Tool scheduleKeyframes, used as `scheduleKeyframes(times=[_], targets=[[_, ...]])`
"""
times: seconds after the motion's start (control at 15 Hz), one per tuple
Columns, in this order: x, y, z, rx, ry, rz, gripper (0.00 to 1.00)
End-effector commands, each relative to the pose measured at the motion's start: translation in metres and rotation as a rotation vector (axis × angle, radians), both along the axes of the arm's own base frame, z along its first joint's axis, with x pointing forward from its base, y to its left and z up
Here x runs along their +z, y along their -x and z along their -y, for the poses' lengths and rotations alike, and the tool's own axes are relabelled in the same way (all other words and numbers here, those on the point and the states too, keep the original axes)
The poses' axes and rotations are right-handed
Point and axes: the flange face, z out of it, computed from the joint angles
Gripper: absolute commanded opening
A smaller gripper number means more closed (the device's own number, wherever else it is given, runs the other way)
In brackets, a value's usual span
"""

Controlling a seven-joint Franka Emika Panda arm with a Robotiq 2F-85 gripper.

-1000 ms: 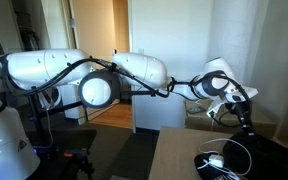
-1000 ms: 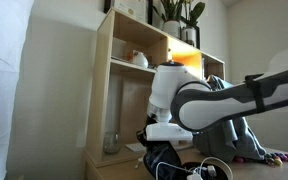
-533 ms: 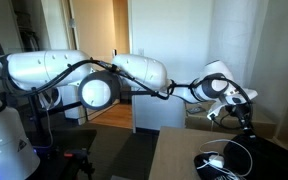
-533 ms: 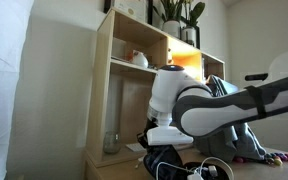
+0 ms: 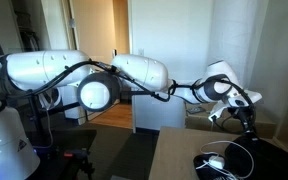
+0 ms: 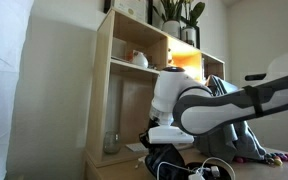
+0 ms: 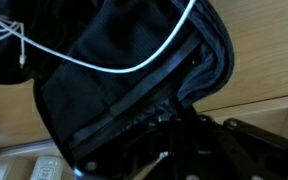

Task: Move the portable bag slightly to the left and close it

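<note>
A pale wooden shelf unit (image 6: 102,95) with open compartments carries a leafy potted plant (image 6: 179,14) on top and a warm glow in an upper compartment, while beyond the wooden worktop (image 5: 174,155) a white wall (image 5: 189,40) adjoins an open, warmly lit doorway (image 5: 122,55).

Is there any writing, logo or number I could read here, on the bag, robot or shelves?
None can be read.
The portable bag, the robot arm and the wooden shelf show no legible text; any small marks are too blurred to tell.
</note>
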Motion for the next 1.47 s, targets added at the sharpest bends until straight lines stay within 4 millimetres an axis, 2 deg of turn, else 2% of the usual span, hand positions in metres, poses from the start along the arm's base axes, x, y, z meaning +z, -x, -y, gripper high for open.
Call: scheduleKeyframes(times=[0.0,1.2,1.27,1.4], targets=[[0.0018,-0.0002,0.0000,0.000,0.000,0.001,0.05],[0.0018,-0.0002,0.0000,0.000,-0.001,0.001,0.05],[0.0018,-0.0002,0.0000,0.000,-0.001,0.001,0.01],[0.0022,0.0004,-0.0053,0.002,0.011,0.002,0.01]])
